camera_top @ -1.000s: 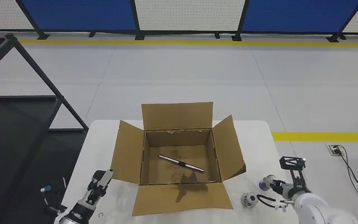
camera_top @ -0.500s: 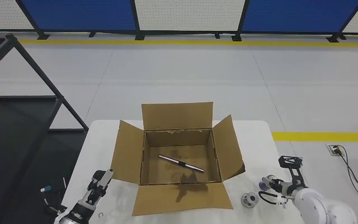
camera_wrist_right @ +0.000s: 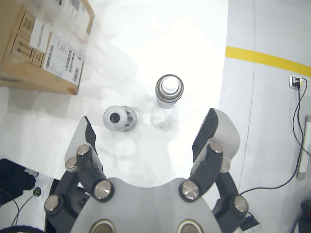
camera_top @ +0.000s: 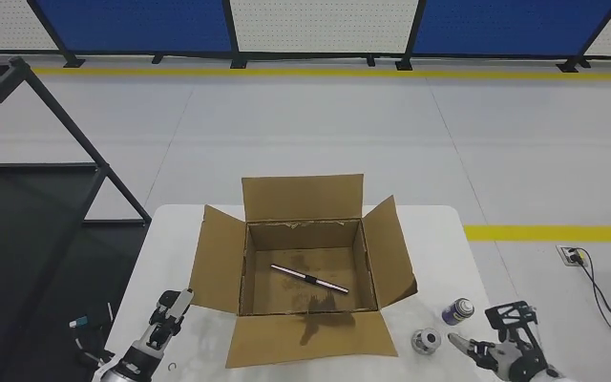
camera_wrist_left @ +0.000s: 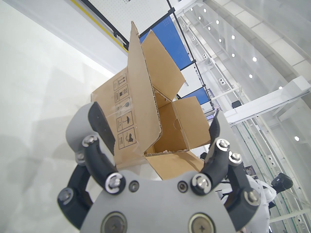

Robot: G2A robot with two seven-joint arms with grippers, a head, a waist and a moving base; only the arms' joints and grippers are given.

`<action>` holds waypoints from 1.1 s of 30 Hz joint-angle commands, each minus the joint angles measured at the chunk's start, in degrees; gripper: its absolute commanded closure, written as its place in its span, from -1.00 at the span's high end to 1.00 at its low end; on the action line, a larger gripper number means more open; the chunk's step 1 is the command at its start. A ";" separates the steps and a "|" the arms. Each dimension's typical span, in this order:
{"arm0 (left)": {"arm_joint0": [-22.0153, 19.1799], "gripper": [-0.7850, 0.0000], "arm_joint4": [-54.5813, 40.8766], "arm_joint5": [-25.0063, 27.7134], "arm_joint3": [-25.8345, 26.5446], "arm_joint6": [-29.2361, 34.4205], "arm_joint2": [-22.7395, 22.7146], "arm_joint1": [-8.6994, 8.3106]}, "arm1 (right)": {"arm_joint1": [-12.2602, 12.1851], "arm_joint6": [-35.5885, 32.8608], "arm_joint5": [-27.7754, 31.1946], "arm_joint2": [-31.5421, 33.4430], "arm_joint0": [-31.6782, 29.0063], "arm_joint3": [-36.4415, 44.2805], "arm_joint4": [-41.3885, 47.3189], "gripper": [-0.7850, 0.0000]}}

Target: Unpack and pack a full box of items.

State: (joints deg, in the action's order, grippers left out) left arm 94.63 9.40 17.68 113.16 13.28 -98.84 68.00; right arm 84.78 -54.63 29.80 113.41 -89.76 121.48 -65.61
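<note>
Down at the near edge of the desk (camera_top: pixel 434 224), the right end effector (camera_wrist_right: pixel 149 122) is held wide open with nothing gripped. The left end effector (camera_wrist_left: pixel 155 120) is spread wide and empty too, near the desk's left corner. Just past the right one, a small white spool (camera_wrist_right: pixel 119 118) and an upright spray can (camera_wrist_right: pixel 169 89) are parked side by side, not touching. Farther back, the cardboard box (camera_top: pixel 304 196) is set mid-desk, flaps folded out, and a single pen (camera_top: pixel 309 278) is left lying slantwise on its floor.
</note>
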 commanded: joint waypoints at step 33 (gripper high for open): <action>0.00 1.00 0.00 0.00 0.00 0.00 0.00 0.00 | -4.38 -4.75 -0.93 -12.32 9.85 -17.51 -2.34 -0.70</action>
State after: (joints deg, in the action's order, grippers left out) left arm 94.63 9.40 17.68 113.16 13.28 -98.84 68.00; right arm 80.48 -59.43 28.92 101.26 -80.13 104.20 -67.96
